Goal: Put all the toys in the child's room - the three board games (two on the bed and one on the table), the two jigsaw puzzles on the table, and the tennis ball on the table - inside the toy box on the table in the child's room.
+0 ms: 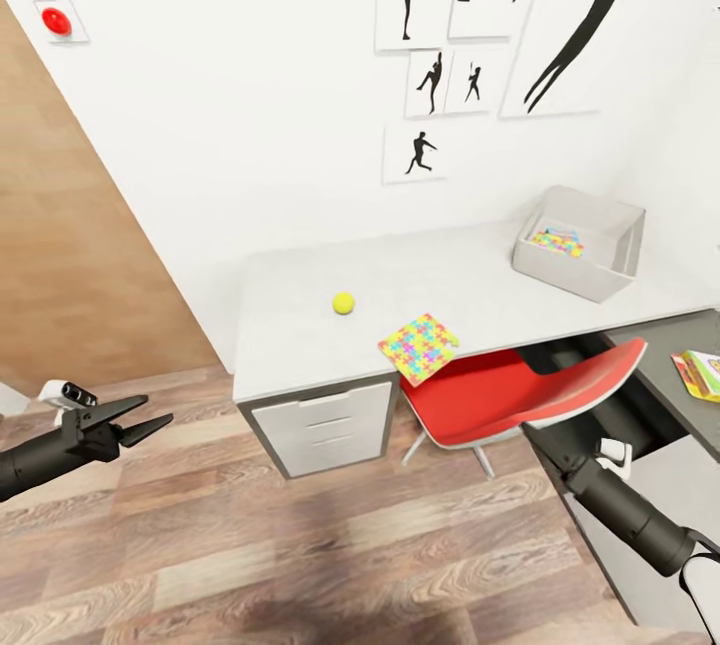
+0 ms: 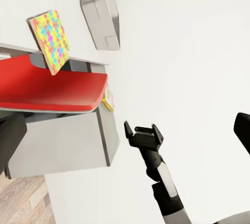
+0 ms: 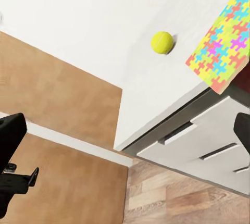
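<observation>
A tennis ball (image 1: 343, 303) (image 3: 162, 42) lies on the light grey table (image 1: 300, 325). One jigsaw puzzle (image 1: 420, 347) (image 3: 223, 54) (image 2: 49, 39) overhangs the table's front edge. A second jigsaw puzzle (image 1: 557, 241) lies inside the grey toy box (image 1: 565, 275) (image 2: 101, 8) at the table's far right. One board game (image 1: 700, 373) rests on the lower dark wing. My left gripper (image 1: 158, 408) hangs open and empty over the floor, left of the table. My right arm (image 1: 630, 515) reaches toward the red chair. The right gripper (image 2: 141, 128) is open and empty. The bed is out of view.
A red chair (image 1: 520, 395) (image 2: 52, 88) is pushed under the table between the white drawers (image 1: 325, 425) and the dark wing (image 1: 670, 365). Wood floor (image 1: 300, 545) spreads in front. A wooden panel (image 1: 70, 255) stands at left, with a red button (image 1: 55, 20) on the wall.
</observation>
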### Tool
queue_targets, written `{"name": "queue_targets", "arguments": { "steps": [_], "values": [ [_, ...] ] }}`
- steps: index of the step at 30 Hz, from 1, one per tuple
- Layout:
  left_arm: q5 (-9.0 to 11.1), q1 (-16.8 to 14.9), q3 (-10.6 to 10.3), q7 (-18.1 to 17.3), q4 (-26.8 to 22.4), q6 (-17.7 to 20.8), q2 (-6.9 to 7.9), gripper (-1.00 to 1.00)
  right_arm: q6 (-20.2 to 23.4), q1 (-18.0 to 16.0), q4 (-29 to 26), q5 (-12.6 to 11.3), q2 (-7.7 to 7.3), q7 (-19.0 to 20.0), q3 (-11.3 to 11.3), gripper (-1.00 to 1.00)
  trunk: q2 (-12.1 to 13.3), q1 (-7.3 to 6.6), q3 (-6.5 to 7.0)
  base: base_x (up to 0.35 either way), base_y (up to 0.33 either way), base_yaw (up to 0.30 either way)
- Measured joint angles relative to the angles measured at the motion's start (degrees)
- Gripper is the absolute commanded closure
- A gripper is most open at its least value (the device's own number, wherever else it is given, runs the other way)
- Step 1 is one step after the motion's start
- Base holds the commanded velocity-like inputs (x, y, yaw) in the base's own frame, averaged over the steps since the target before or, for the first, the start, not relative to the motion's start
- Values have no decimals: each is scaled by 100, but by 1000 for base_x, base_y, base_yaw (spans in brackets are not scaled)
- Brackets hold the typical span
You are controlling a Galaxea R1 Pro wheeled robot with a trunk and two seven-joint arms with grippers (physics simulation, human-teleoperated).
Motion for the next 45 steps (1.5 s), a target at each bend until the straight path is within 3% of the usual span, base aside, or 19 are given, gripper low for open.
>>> {"name": "queue_targets", "arguments": {
  "steps": [5, 9, 45],
  "values": [
    [-1, 0, 2, -4, -2, 0, -10, -100, -14, 0, 1, 6, 3, 361, -9, -100, 0, 0, 48, 0, -74, 0],
    [-1, 0, 4, -9, -3, 0, -18, -100, -17, 0, 1, 10, 4, 432, -14, -100, 0, 0, 86, 0, -12, 0],
    [-2, 1, -1, -3, -3, 0, -35, -100, -45, 0, 1, 15, 9, 450, -1, -100, 1, 0, 430, 0, 0, 0]
  ]
}}
